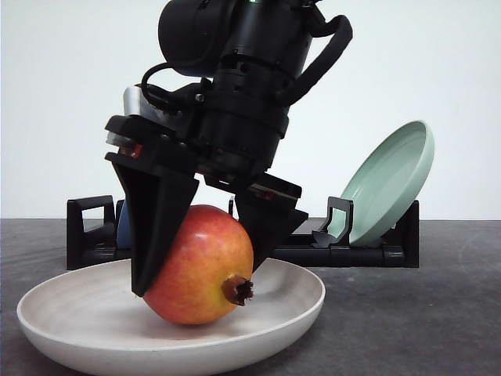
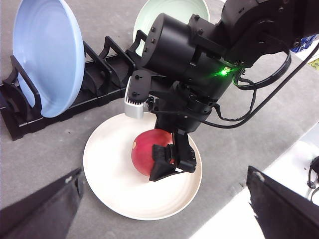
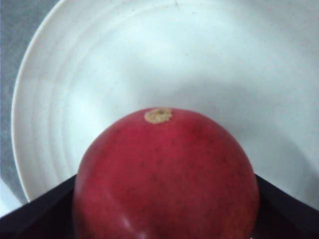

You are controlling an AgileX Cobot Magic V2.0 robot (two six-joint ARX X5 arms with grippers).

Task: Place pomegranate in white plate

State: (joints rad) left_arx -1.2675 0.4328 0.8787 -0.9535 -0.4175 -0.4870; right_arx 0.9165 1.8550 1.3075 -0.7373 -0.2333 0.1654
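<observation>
The right gripper (image 1: 203,254) points steeply downward from its bent black wrist, its two dark fingers (image 1: 156,235) clamped on either side of the pomegranate (image 1: 202,266), while the left gripper (image 2: 164,209) hangs spread wide above.

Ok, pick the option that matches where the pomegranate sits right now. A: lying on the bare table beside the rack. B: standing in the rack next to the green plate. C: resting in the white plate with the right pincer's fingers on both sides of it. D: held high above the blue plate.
C: the pomegranate rests on the white plate, with the right pincer closed around its sides.
</observation>
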